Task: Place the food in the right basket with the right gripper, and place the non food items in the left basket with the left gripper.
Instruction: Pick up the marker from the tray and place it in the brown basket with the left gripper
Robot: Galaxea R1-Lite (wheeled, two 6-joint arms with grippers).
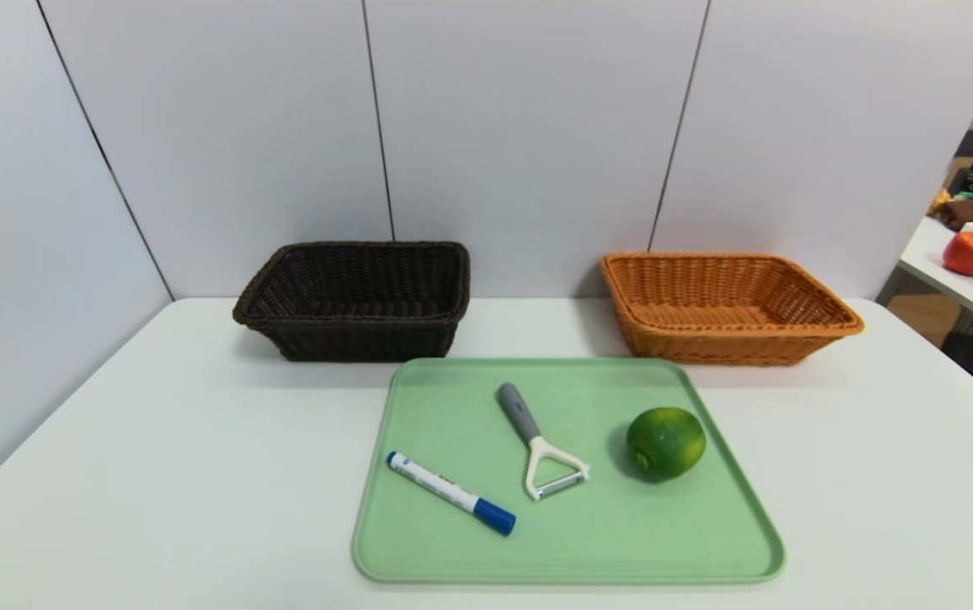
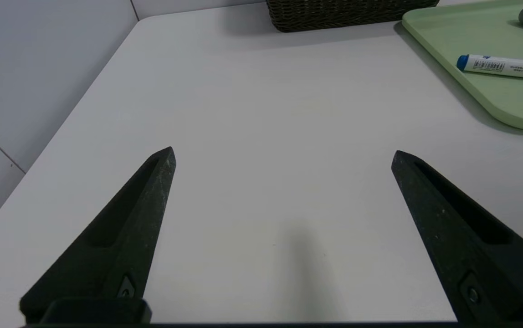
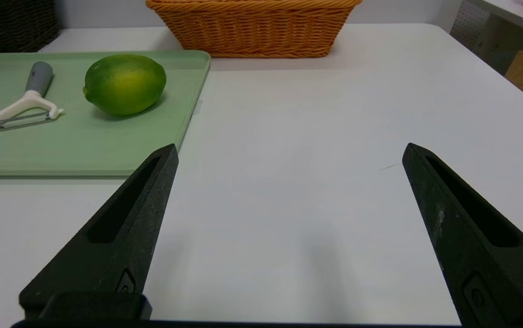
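A: Head view first: lime sitting on the right half of the green tray, peeler just left of it near the tray's middle, grey handle pointing toward the baskets.

B: And the marker?

A: Marker lying at the tray's left front, blue cap toward the near edge, close to the peeler but not touching. Tray resting on the white bench.

B: Baskets?

A: Dark brown basket behind the tray on the left, orange basket behind it on the right, well apart from each other, both standing against the grey wall panels.

B: Pincers?

A: Not visible from the head. Left wrist view: left pincer spread wide, gripping nothing, hanging over bare bench, with the tray corner and marker off to one side. Right wrist view: right pincer likewise spread wide and holding nothing, over bare bench beside the tray, lime and peeler ahead on the tray.

B: Anything else?

A: Red apple on a separate table at far right.
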